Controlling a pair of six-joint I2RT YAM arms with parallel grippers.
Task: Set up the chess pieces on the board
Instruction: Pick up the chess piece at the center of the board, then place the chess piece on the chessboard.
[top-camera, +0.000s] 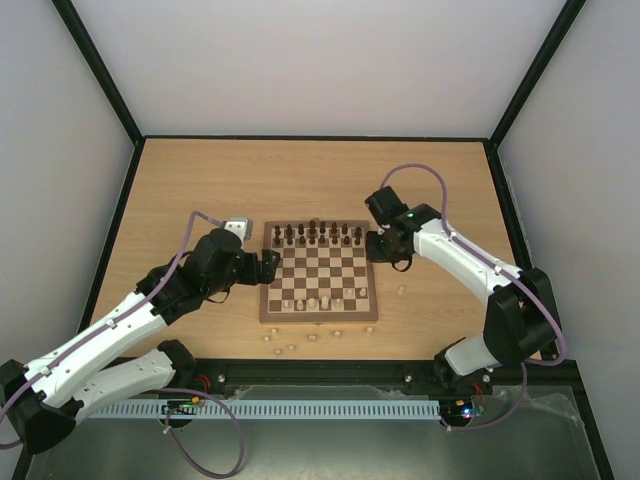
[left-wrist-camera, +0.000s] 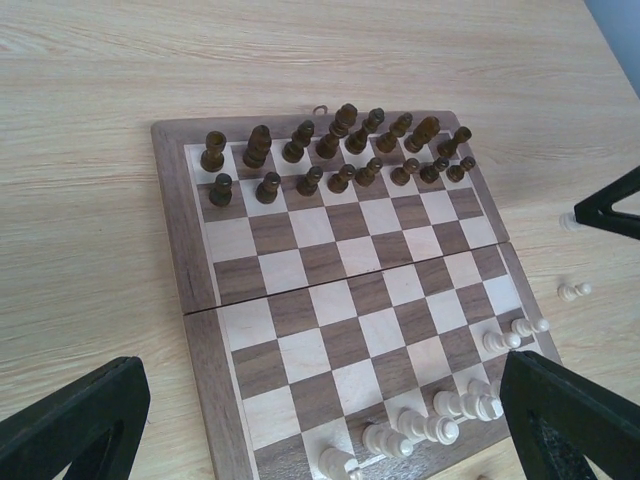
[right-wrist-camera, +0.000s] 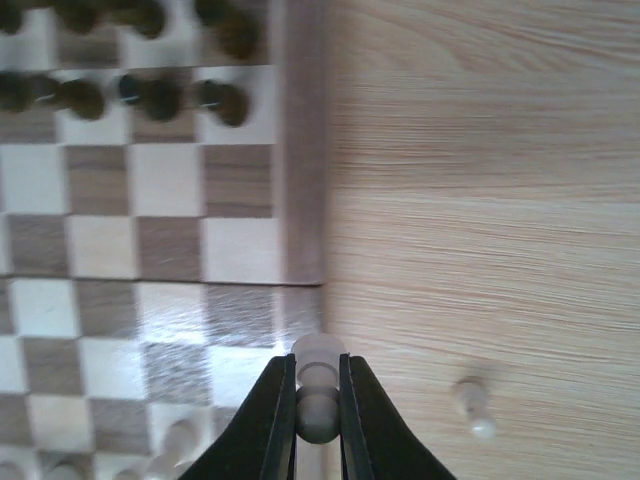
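Big to small: the desk (top-camera: 200, 190) carries the board (top-camera: 320, 272). Dark pieces (top-camera: 318, 236) fill its far two rows, pale pieces (top-camera: 320, 300) only partly fill the near rows, and a few strays (top-camera: 290, 345) sit off the near edge. The right tool (right-wrist-camera: 318, 372) is clenched on a pale pawn (right-wrist-camera: 318, 350) over the board's right border, so I'd guess its square lies left and nearer. The left tool (left-wrist-camera: 320, 405) gapes empty. The pawn's blurry, and the near rows are cut off in both wrist views.
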